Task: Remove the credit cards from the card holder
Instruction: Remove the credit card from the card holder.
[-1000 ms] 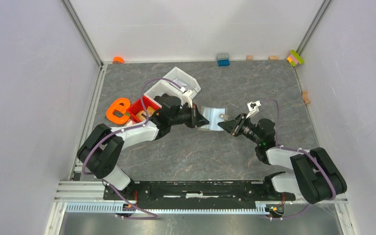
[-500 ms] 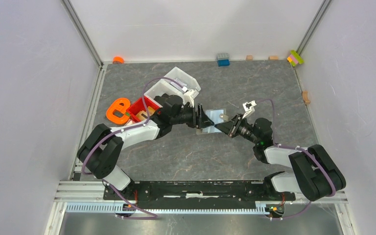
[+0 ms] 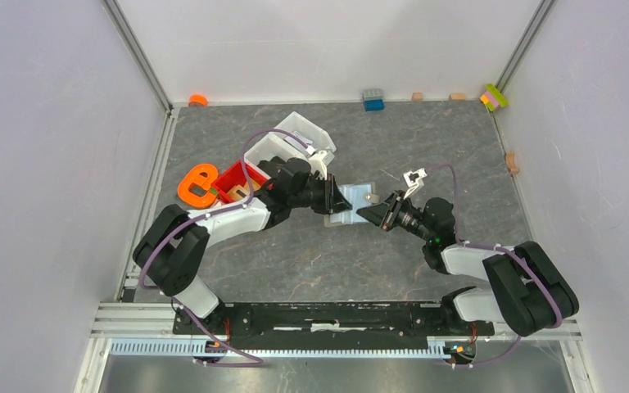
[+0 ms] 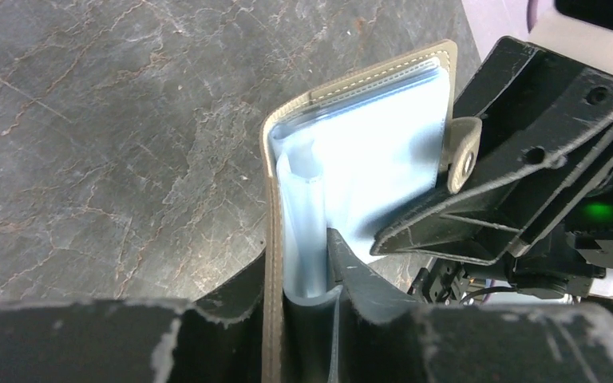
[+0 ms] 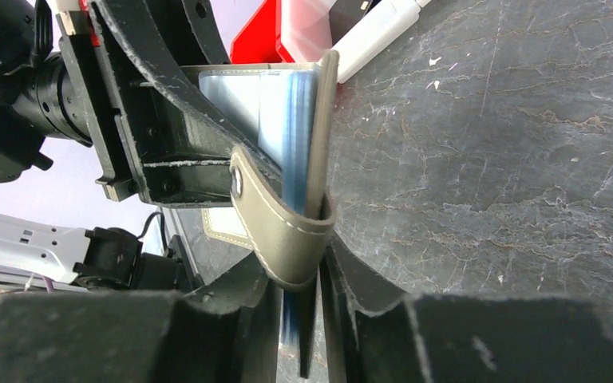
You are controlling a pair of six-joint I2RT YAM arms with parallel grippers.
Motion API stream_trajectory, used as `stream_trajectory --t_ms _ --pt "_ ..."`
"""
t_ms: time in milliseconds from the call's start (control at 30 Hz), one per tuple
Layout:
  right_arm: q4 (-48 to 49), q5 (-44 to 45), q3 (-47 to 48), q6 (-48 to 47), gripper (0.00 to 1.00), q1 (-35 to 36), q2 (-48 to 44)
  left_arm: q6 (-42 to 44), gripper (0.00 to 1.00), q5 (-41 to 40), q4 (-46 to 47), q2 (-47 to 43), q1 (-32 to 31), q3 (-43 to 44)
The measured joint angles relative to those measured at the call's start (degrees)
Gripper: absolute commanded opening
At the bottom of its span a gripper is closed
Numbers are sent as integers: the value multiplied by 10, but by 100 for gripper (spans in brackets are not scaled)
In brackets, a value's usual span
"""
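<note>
The taupe card holder (image 3: 352, 201) is held off the table between my two grippers. My left gripper (image 3: 332, 200) is shut on its left end. In the left wrist view, the left gripper (image 4: 303, 281) pinches the taupe flap (image 4: 270, 231) together with the pale blue plastic sleeves (image 4: 367, 171). My right gripper (image 3: 374, 213) is at the holder's right edge. In the right wrist view, the right gripper (image 5: 299, 279) has its jaws closed around the holder's snap strap (image 5: 279, 231), the edge-on flap (image 5: 321, 136) and the blue sleeve edges (image 5: 291, 120).
A red bin (image 3: 242, 178) and a white bin (image 3: 295, 135) stand just behind the left arm. An orange piece (image 3: 196, 184) lies beside them. A blue block (image 3: 373, 100) and several small blocks lie along the back wall.
The right gripper has moved left onto the holder's right edge. The left gripper has hardly moved.
</note>
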Motion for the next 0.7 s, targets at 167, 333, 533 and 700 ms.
stream_trajectory --t_ms 167,333,533,700 --pt "-2 3 0 -2 42 0 0 0 26 -10 -7 0 5 0" --pt "-40 29 0 -22 40 0 -26 -1 26 -10 -7 0 13 0" --pt "-86 65 0 -49 30 -1 -72 -1 26 -9 -7 0 14 0" --pt "-107 82 0 -58 27 -3 -78 -1 26 -9 -7 0 15 0"
